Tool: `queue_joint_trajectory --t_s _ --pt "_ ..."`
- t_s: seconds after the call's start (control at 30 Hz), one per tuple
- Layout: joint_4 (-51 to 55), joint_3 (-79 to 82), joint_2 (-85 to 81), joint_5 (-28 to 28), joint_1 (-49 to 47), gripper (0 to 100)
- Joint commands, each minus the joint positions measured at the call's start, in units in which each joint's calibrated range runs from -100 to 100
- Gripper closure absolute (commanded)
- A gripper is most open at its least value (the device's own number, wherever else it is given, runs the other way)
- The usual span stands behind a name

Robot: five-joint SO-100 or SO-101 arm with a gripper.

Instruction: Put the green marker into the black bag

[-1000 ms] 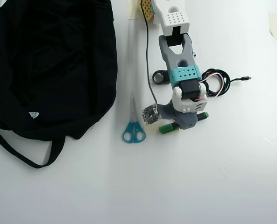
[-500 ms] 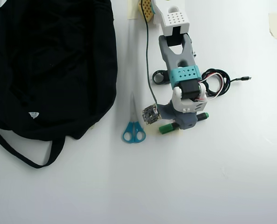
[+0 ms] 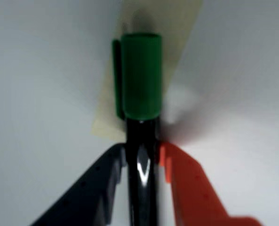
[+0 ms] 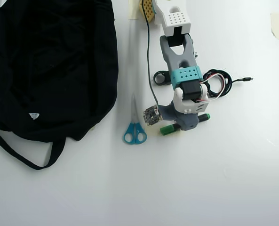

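Observation:
The green marker [image 3: 140,75] fills the middle of the wrist view, bright green cap pointing up and glossy black barrel running down. My gripper [image 3: 142,153] is shut on the barrel, with the black finger [image 3: 97,188] on its left and the orange finger [image 3: 191,188] on its right. From overhead, the marker [image 4: 168,129] lies crosswise under the gripper [image 4: 184,125], its cap sticking out to the left and a small green end to the right. The black bag [image 4: 54,66] lies slumped at the far left, well apart from the arm, its strap looping down.
Blue-handled scissors [image 4: 134,127] lie between bag and gripper. A coiled black cable [image 4: 221,82] sits right of the arm. A strip of beige tape [image 3: 186,28] is on the table under the marker's cap, and another tape piece [image 4: 276,23] is at the top right.

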Motion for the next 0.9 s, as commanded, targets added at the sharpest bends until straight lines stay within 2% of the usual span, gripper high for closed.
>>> queue_joint_trajectory --t_s 0.0,0.23,0.53,0.87 --pt "1.77 -0.27 1.84 -5.36 -0.62 98" --pt "8.4 -7.19 1.92 -5.3 -0.69 98" --pt "9.17 -9.61 1.92 -5.2 -1.06 98" --pt "11.84 -13.93 1.84 -1.32 -1.51 98"
